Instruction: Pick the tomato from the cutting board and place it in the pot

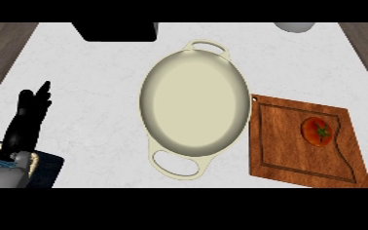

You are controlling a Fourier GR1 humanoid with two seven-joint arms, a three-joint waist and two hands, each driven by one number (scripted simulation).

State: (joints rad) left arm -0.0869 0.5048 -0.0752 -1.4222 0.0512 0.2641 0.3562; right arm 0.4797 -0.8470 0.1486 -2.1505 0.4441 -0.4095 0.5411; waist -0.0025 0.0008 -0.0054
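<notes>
While tomato (317, 130) sits mid-board, pot (194, 108) touches board (287, 161).

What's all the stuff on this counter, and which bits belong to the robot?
pot: one, cream, two loop handles, centre of the counter, nothing inside.
cutting board: one, reddish-brown wood, right of the pot.
tomato: one, red with a green stem, on the cutting board's right part.
black object: one, black, top edge left of centre, cut off by the view.
pale round object: one, grey-white, top right edge, mostly out of view.
counter: one, white, under everything.
left hand: one, black on a grey forearm, lower left, open, fingers up, resting.
Right hand: not in view.
</notes>
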